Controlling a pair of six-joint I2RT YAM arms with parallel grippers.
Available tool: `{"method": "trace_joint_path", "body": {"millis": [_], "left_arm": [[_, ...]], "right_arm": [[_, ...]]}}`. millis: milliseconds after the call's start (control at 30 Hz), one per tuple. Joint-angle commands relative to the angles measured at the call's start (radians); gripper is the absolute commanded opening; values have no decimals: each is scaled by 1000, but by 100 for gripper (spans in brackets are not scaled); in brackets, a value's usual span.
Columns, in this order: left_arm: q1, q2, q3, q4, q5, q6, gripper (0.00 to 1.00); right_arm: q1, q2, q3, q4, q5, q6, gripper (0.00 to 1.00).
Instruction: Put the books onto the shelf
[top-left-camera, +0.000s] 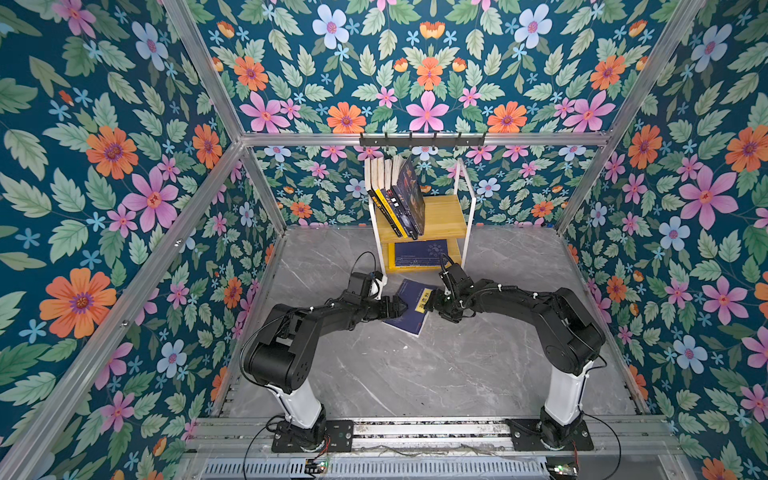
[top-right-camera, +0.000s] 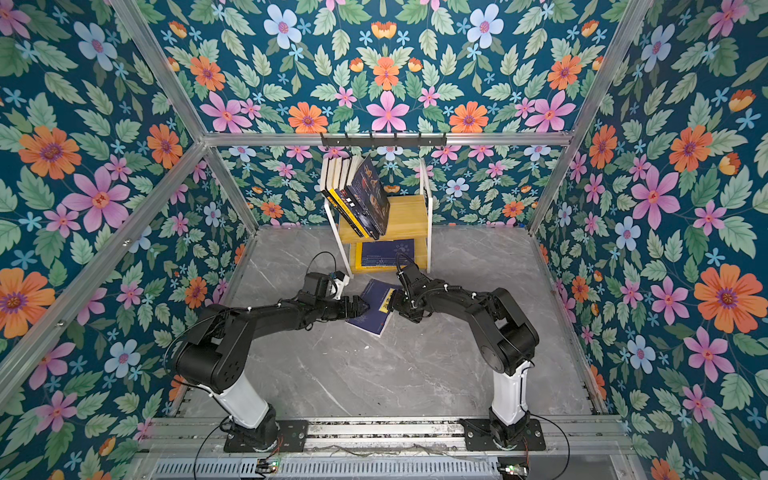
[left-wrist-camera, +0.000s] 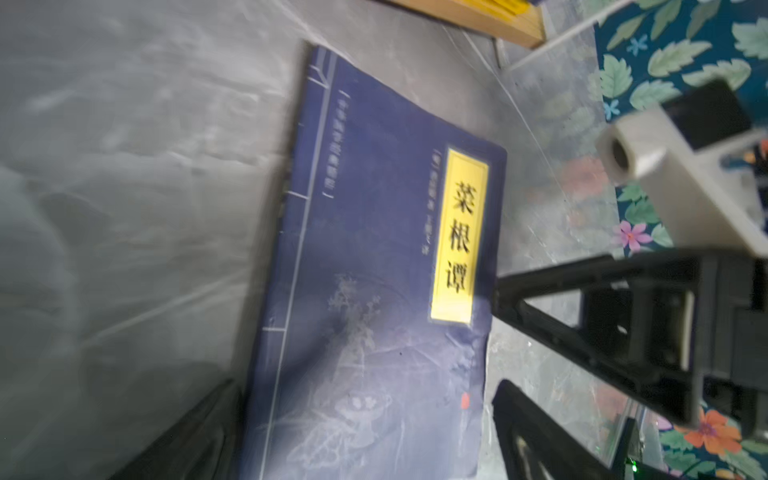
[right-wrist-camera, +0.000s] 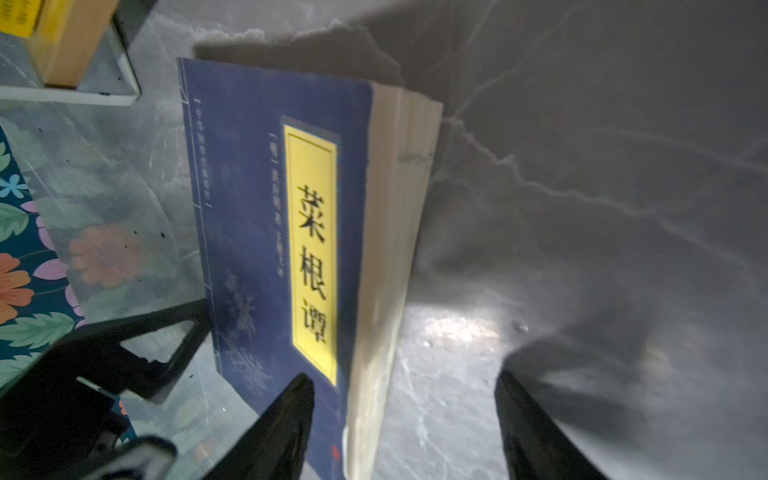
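The navy book (top-left-camera: 410, 321) lies on the worktop (top-left-camera: 415, 374) just in front of the shelf (top-left-camera: 446, 216), between both grippers. The left gripper (top-left-camera: 399, 309) gapes wide at the spine side. The right gripper (top-left-camera: 431, 307) is spread across the page edge, clamping nothing. The book is likely light, floppy and slick-covered, so pinch the whole page block.

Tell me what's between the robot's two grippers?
A navy paperback book with a yellow label, on the grey marble table between the left gripper and right gripper; both top views show it.
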Motion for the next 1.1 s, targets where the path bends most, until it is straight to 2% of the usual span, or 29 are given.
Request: {"method": "trace_joint_path", "body": {"millis": [0,133,233,300,400,667,800,867,967,1067], "left_arm": [[-45,-42,-26,-65,41,21,97],[-121,-87,-58,-86,74,70,96],[-225,-97,-72,-100,147,138,98],[-248,-113,-69,-128,144,152,97],[-216,-156,-65,-187,96,169,97],[-32,-285,-90,-241,114,211,97],[59,-282,-18,-293,38,364,99],[94,-258,36,-324,-38,452,99],[103,-195,104,-377,-112,575,99],[105,-132,147,-399,-166,604,100]], "right_arm": [[-15,8,2,-57,7,-20,69],[-36,13,13,-72,-14,-64,68],[-37,24,47,-118,0,-146,68],[-37,32,64,-136,-2,-212,67],[-37,34,63,-120,-35,-296,66],[-14,34,6,84,-182,-414,60],[29,75,20,153,-243,-470,59],[51,100,39,181,-288,-482,58],[75,123,59,191,-334,-486,58],[76,103,80,118,-294,-467,60]]}}
